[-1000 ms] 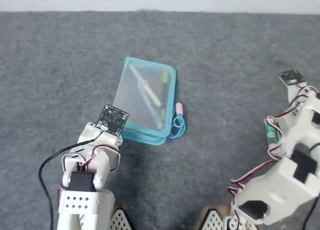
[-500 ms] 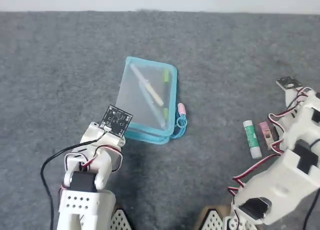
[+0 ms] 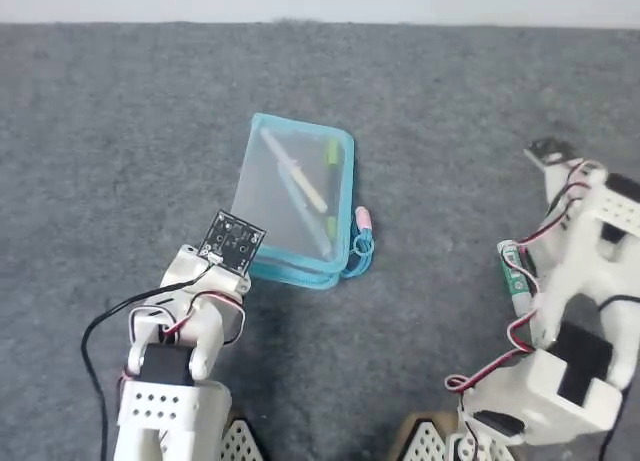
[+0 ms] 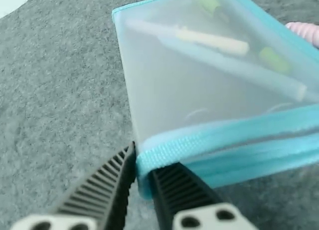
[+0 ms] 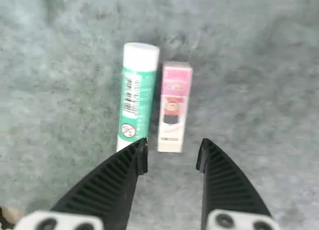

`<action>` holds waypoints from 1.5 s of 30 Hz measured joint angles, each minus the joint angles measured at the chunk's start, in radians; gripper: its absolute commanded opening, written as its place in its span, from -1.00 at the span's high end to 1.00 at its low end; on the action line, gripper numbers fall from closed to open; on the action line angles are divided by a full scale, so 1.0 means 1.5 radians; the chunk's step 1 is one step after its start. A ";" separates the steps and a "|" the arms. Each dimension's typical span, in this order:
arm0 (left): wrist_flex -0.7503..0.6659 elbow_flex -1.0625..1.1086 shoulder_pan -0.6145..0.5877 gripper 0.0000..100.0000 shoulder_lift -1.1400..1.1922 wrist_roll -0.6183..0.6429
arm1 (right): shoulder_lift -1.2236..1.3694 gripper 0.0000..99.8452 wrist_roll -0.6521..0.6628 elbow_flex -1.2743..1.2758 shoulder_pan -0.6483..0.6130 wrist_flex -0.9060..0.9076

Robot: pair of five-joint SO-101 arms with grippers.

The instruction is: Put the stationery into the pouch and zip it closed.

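The left jaws are clamped on the near left corner of the teal pouch [image 3: 296,199], which lies mid-surface with pens inside. Off to the right, the right jaws hang apart over a green glue stick [image 5: 137,115] and a small pink box [image 5: 173,108] lying side by side. If they close there, they may pinch both or knock one aside.

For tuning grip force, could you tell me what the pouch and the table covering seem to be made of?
The pouch looks like frosted soft plastic: the pens inside show through hazily. Its turquoise edging looks like woven fabric, finely ribbed. The table covering looks like grey felt or short-pile carpet, matte and fuzzy.
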 measured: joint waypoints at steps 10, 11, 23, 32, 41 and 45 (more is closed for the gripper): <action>0.000 0.008 0.000 0.97 0.000 0.000 | 0.020 0.65 -0.003 0.103 0.016 -0.137; 0.000 0.008 0.000 0.97 0.000 0.000 | 0.029 0.65 -0.004 0.104 0.027 -0.147; 0.000 0.008 0.000 0.97 0.000 0.000 | 0.092 0.98 -0.005 0.091 0.054 -0.180; -0.010 0.008 0.000 0.97 0.000 0.021 | -0.041 0.99 -0.005 0.120 0.043 -0.051; -0.032 0.008 0.027 0.97 0.000 0.088 | -0.461 0.99 -0.125 0.208 -0.236 0.125; -0.032 0.008 0.055 0.97 0.000 0.107 | -0.584 0.99 -0.210 0.209 -0.484 0.180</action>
